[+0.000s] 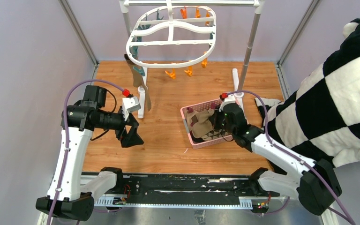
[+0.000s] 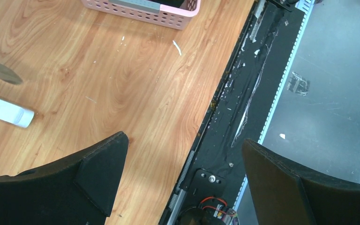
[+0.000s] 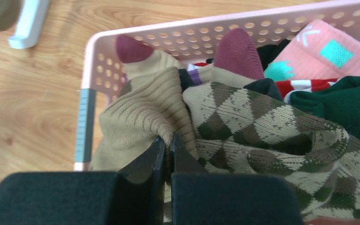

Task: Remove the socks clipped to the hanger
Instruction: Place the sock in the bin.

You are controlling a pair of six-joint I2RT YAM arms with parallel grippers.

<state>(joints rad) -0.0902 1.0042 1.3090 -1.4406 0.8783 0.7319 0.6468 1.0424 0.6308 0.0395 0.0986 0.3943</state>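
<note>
The white oval hanger [image 1: 171, 42] hangs from the rack at the back, with orange and teal clips along its rim. One olive-brown sock [image 1: 135, 76] dangles from its left side. My left gripper [image 1: 132, 133] hovers open and empty over the table's near edge [image 2: 185, 145], below and in front of that sock, whose tip [image 2: 0, 72] shows in the left wrist view. My right gripper [image 1: 215, 123] is down in the pink basket [image 1: 186, 123], shut on a fold of a beige ribbed sock [image 3: 140, 117], with the jaws [image 3: 168, 140] pinching the fabric. A brown argyle sock [image 3: 262, 122] lies beside it.
The basket [image 3: 93, 61] also holds pink, red-striped, dark green and maroon-toed socks. The grey rack's pole [image 1: 249, 47] and white feet [image 2: 4, 110] stand on the wooden table. A large black-and-white checked plush [image 1: 337, 93] fills the right side. The black base rail [image 2: 248, 93] runs along the near edge.
</note>
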